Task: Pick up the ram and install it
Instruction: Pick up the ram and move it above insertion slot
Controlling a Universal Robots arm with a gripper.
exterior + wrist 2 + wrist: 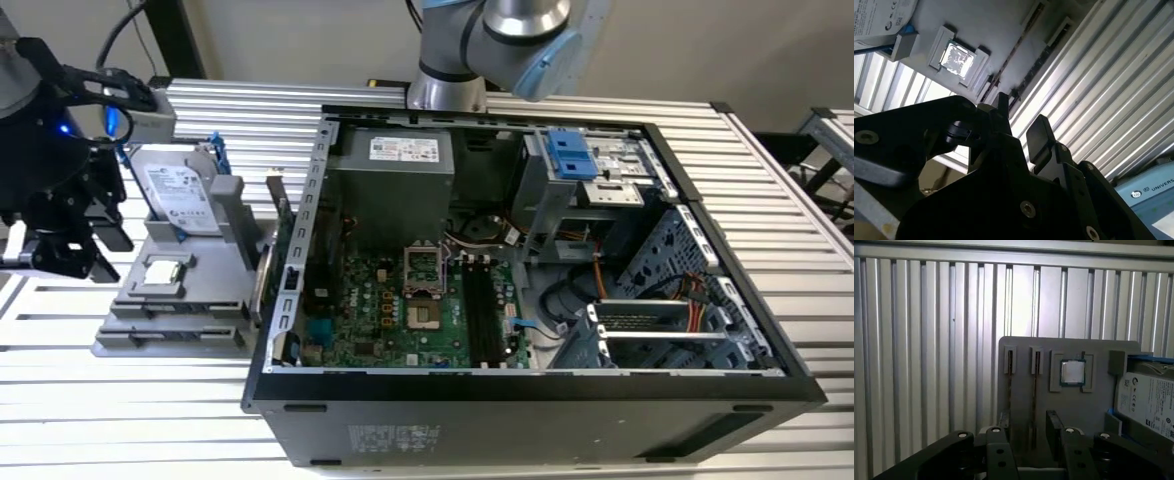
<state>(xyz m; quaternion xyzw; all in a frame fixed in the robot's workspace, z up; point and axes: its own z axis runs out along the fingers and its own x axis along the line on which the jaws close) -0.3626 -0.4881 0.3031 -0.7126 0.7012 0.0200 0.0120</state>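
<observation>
Hand [1029,424]: fingers [1054,422] apart, nothing clamped; in the exterior view it hangs at 9 o'clock from the holder.
Ram [1034,392]: thin dark strip standing on edge in the holder slot just beside the processor; in the first wrist view it lines up between the 2 fingers, and I cannot tell if they touch.
Holder [147,335]: gray, on the desk [134,420], at 9 o'clock from the open computer case [534,400].
Processor [1073,372]: mid-holder.
Hard drive [180,190]: holder's 12 o'clock end.
Motherboard slots [483,305]: black, well apart from the hand.
</observation>
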